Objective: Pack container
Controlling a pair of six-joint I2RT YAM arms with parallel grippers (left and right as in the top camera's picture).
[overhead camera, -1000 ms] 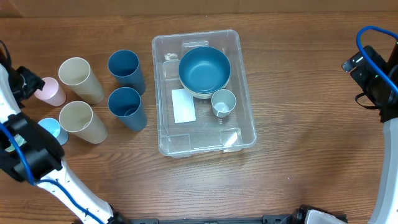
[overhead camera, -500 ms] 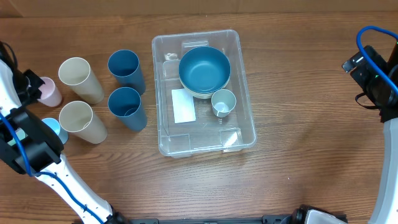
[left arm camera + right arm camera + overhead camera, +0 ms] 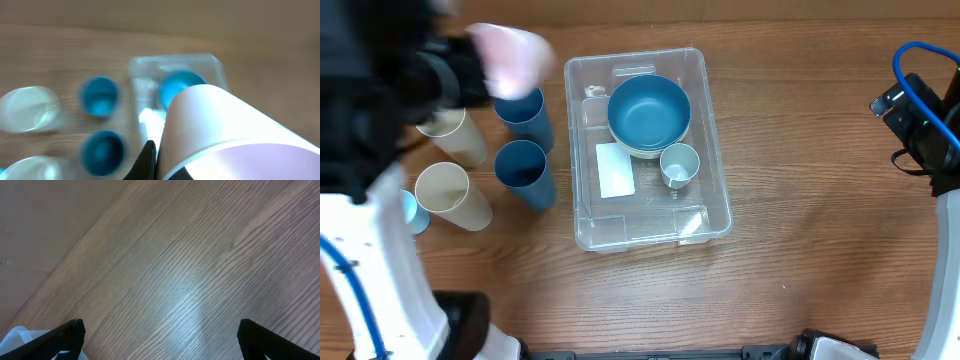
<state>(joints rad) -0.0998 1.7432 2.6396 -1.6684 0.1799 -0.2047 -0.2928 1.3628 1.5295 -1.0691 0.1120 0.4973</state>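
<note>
Mid-carry: left claw (image 3: 475,70) is clenched on a pink cup (image 3: 510,55), up off the worktop (image 3: 820,200), just left of the container (image 3: 720,170) sitting mid-worktop. Next, I reckon: swing over the container, lower, let go. Right claw (image 3: 160,330) hangs released, empty.

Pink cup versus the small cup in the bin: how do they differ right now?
The pink cup is pink; the small cup is pale grey-blue. The pink cup is held by the left pincer above the table, outside the container; the small cup stands inside it, beside the blue bowl. The pink cup is blurred, the small cup sharp. Both are plain cups.
</note>
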